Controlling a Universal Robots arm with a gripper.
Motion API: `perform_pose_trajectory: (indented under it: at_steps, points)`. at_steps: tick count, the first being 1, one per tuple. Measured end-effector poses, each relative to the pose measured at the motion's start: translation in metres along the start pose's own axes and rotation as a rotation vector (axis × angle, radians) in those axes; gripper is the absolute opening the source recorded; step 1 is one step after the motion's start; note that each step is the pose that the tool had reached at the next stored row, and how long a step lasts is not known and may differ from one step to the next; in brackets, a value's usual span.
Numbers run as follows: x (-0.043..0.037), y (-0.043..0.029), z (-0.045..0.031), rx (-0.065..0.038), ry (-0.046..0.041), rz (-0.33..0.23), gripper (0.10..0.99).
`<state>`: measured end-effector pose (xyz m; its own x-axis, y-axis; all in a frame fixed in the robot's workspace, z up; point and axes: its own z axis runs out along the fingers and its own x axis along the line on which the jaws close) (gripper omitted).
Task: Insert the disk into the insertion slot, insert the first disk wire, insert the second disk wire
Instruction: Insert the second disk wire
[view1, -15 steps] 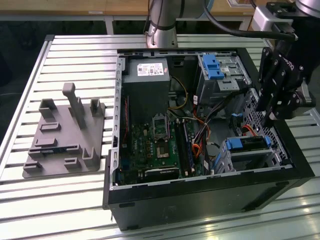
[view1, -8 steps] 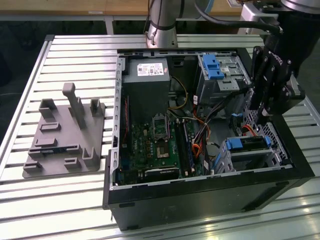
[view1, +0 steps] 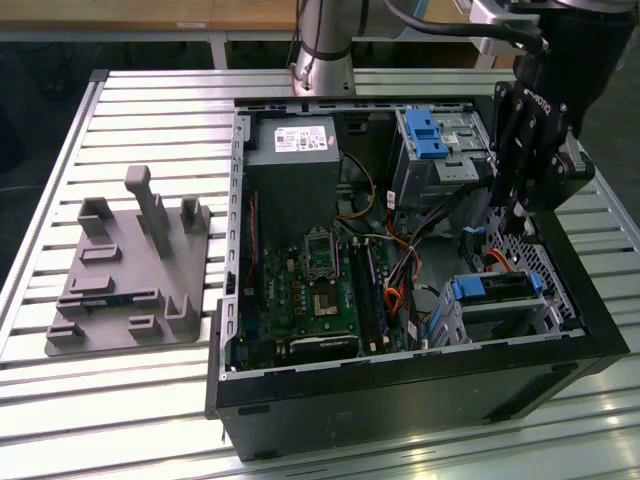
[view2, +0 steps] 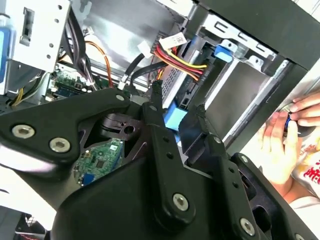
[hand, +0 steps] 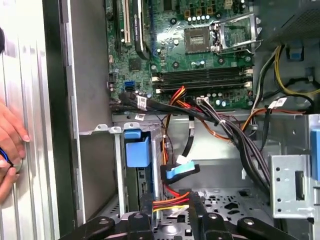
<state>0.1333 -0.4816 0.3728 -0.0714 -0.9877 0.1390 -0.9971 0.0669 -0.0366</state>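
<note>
1. My claw (hand: 170, 201) runs past the frame's edge in the first wrist view. The two spread fingers (hand: 146, 210) reach in, and the body is cut off.
2. In the second wrist view my own linkage (view2: 165, 165) covers much of a green circuit board (view2: 102, 156).
3. The blue plug (view2: 175, 117) lies beyond my fingertips. They do not touch it.
4. The disk (view1: 497, 287) lies in the insertion slot (view1: 500, 320) by the case's (view1: 400, 400) corner — the cage hides most of it.
5. A person's hand (view2: 279, 142) beside the case's outer wall runs off the frame — what it pinches is too small to name.
</note>
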Motion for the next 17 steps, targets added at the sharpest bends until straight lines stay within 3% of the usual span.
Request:
perform_pose_trajectory:
  at_steps: [1, 5, 8, 10, 15, 17]
  points:
    - [-0.0006, 0.0010, -0.0001, 0.001, 0.0069, -0.005, 0.416]
    - [-0.0009, 0.0052, 0.0001, 0.008, 0.0664, -0.030, 0.416]
    - [-0.0017, 0.0091, 0.0005, 0.012, 0.0974, -0.047, 0.416]
    - [-0.0029, 0.0126, 0.0011, 0.013, 0.1051, -0.055, 0.416]
    - [-0.0083, 0.0204, 0.0037, 0.017, 0.1064, -0.072, 0.416]
    - [-0.0101, 0.0213, 0.0050, 0.019, 0.1121, -0.083, 0.416]
